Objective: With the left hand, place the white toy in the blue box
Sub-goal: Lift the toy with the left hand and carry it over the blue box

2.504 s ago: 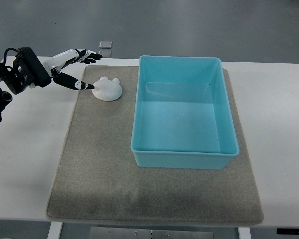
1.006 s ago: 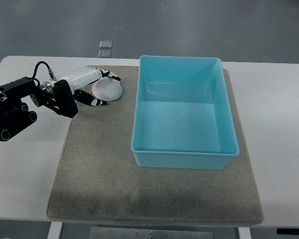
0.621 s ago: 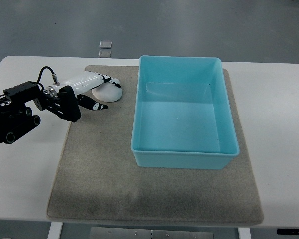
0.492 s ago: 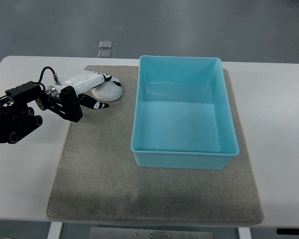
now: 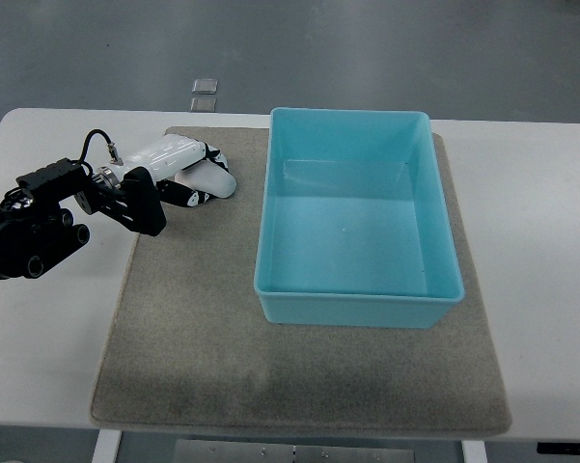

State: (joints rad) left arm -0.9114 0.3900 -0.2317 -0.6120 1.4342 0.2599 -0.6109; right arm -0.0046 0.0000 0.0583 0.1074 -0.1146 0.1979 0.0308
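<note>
Top view, the only one. Left hand [image 5: 185, 172] now wrapped over the toy [image 5: 215, 180], fingers covering only its far side, dark thumb [image 5: 197, 197] curled in along its near side. Half a second back the thumb reached out past the toy's near edge with a gap showing; closed in tight since then, so a grasp judged to be forming or just made, though underside contact hidden. Toy apparently not lifted yet: resting on the mat [image 5: 203, 318] near its far-left corner, just left of the box [image 5: 357, 299] and apart from its wall.

Against the oldest frame: hand then spread wide, one finger touching the toy's left edge, the rest pointing over the mat's far edge, toy fully visible with two small ears. Now partly hidden, still about where it was. Forearm swung from the far-left table [image 5: 39, 318] edge to lie across the mat's left border. Box empty throughout, unmoved. Right arm out of view.

Next, likely: lift, carry right over the wall, release.
</note>
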